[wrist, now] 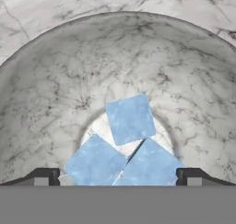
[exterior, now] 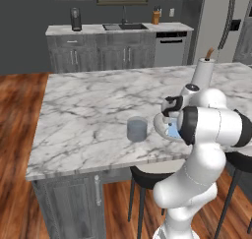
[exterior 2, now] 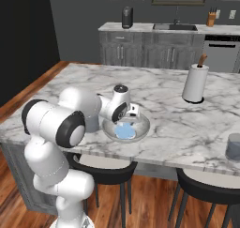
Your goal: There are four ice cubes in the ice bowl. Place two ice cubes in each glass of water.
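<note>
Hand view looks straight down into the bowl (wrist: 55,80), with three ice cubes (wrist: 130,118) visible, clustered at its bottom: one lies nearer the far side, two sit side by side below it, touching along an edge. The tool (wrist: 118,179) hangs over the cubes with its jaws spread as wide as they go, one dark tip at each lower corner of the cluster; nothing is between them and I cannot tell whether either tip touches a cube. From the right base view the tool (exterior 2: 132,113) sits just above the bowl (exterior 2: 143,128) at the near edge of the marble table (exterior 2: 164,95), with blue ice (exterior 2: 125,131) showing inside. A glass (exterior 2: 233,147) stands well apart at the right edge of that table, and a white roll on a holder (exterior 2: 195,84) stands farther back. In the left base view a second glass (exterior: 137,129) stands just left of the bowl (exterior: 158,126), which the arm mostly hides.
</note>
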